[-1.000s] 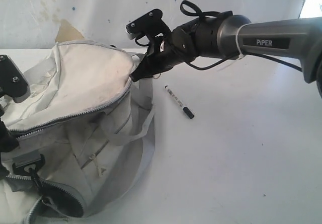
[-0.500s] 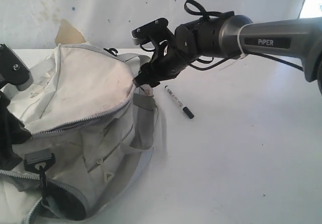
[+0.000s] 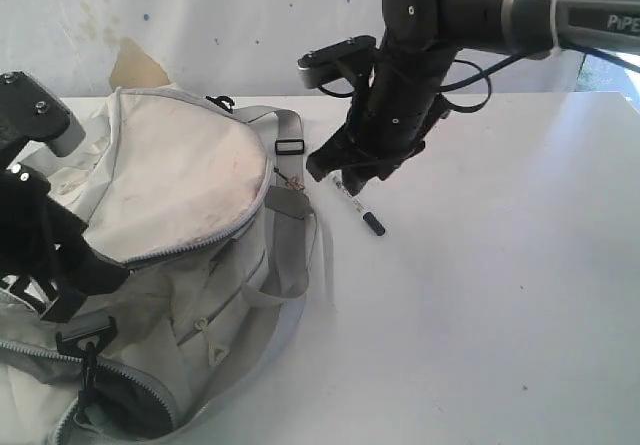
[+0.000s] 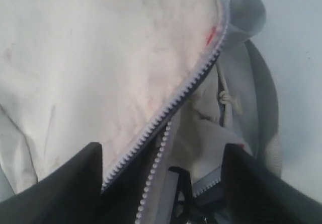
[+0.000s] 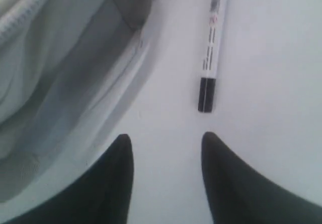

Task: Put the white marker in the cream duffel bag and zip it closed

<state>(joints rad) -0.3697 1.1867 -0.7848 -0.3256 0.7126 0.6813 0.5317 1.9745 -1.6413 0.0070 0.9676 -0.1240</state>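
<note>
Nearest you, the cream duffel bag slumps on the worktop with its zipper parted. Your left tool hangs over that zipper, jaws spread wide and gripping nothing. Farther back, the white marker lies flat on the worktop just beside the bag's grey strap, outside the bag. Your right tool is the nearer one: empty, jaws apart, poised above it. The marker sits just ahead of this tool, black cap closest and its long axis running away, so after a short reach forward the jaws should close across the barrel.
</note>
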